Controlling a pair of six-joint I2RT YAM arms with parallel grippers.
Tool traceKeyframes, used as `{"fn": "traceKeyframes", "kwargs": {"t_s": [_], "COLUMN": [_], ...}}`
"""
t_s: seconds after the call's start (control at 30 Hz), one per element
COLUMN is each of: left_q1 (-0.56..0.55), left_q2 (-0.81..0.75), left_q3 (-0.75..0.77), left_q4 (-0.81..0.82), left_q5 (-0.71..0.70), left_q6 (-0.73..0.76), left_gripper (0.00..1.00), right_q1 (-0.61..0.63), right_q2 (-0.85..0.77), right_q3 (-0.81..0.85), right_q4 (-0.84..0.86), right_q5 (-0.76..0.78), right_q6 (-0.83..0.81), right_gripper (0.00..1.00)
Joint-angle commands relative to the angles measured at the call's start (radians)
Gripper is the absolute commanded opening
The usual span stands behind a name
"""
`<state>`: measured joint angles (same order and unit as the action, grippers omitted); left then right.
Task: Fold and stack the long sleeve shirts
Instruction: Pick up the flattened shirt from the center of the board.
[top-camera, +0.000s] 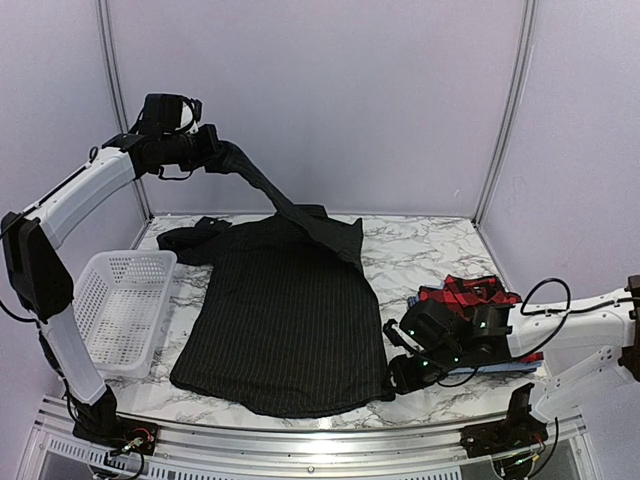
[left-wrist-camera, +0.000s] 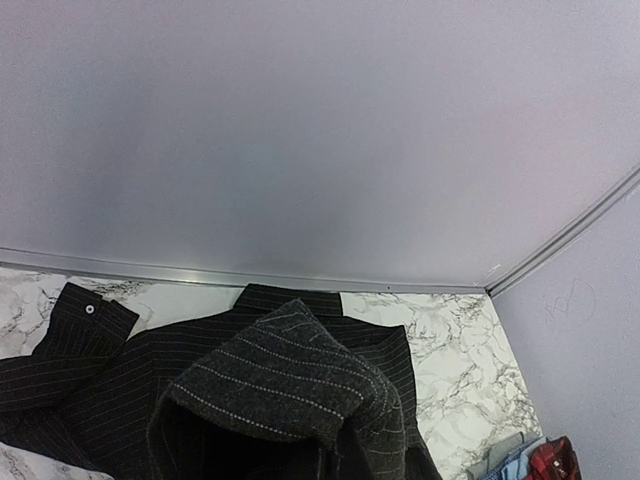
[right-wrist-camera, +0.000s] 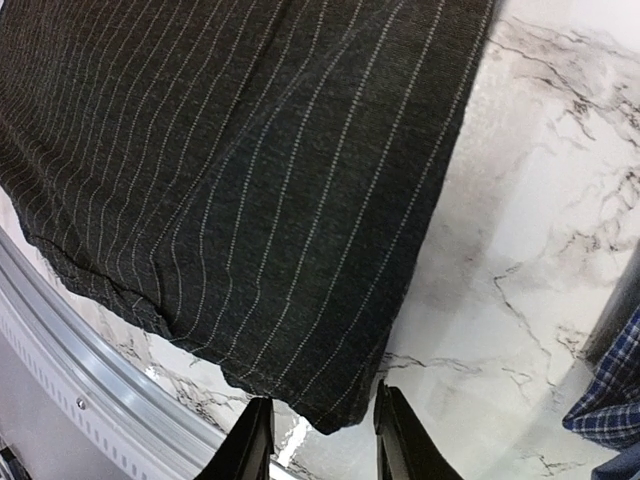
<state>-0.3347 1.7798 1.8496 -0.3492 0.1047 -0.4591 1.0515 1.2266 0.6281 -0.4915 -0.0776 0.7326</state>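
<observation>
**Top view:** The left gripper (top-camera: 213, 150) is holding one sleeve of the black pinstriped shirt (top-camera: 285, 320) high above the back of the marble surface (top-camera: 430, 250). Its jaws are pinching the sleeve's end, and the cloth is running taut down to the shoulder. The body of the shirt is lying flat in the middle, with the other sleeve crumpled at the far left. The right gripper (top-camera: 397, 378) is sitting low at the shirt's near right hem corner. Behind that arm the red plaid shirt (top-camera: 470, 292) is lying folded at the right side, with a strip of the blue shirt (top-camera: 515, 367) showing just beside it. A white basket (top-camera: 120, 300) is standing at the left.

**Left wrist:** Bunched pinstriped cloth is filling the bottom of the frame and hiding the jaws. Beyond it a buttoned cuff (left-wrist-camera: 90, 312) is lying on the marble at the left.

**Right wrist:** The jaws are spread, with the hem corner lying between the two fingers (right-wrist-camera: 250, 445) and neither finger pressing on it. Blue checked cloth is edging in at the right.
</observation>
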Motion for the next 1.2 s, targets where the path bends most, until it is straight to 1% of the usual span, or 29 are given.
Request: {"fn": "traceKeyframes", "kwargs": {"t_s": [0.0, 0.23, 0.3, 0.5, 0.7, 0.97, 1.17], "left_q1": [0.002, 0.002, 0.002, 0.002, 0.002, 0.003, 0.015], "left_q2": [0.016, 0.022, 0.023, 0.027, 0.031, 0.04, 0.043], "left_q3": [0.036, 0.036, 0.035, 0.042, 0.053, 0.099, 0.135], "left_q4": [0.006, 0.01, 0.012, 0.014, 0.017, 0.017, 0.019], "left_q5": [0.02, 0.029, 0.03, 0.025, 0.025, 0.022, 0.017], "left_q6": [0.004, -0.003, -0.003, -0.003, 0.0, 0.011, 0.019], "left_gripper": [0.0, 0.0, 0.0, 0.0, 0.0, 0.0, 0.0], "right_q1": [0.01, 0.013, 0.013, 0.017, 0.02, 0.045, 0.08], "right_q2": [0.006, 0.023, 0.031, 0.07, 0.064, 0.05, 0.103], "right_q3": [0.0, -0.013, -0.015, 0.0, 0.028, 0.134, 0.273], "right_q4": [-0.01, 0.021, 0.024, 0.037, 0.015, -0.095, -0.159], "right_q5": [0.014, -0.002, 0.003, -0.017, -0.011, 0.003, 0.002], "right_q6": [0.048, 0.054, 0.055, 0.043, 0.039, 0.009, -0.028], "right_gripper": [0.3, 0.27, 0.25, 0.13, 0.0, 0.0, 0.0]}}
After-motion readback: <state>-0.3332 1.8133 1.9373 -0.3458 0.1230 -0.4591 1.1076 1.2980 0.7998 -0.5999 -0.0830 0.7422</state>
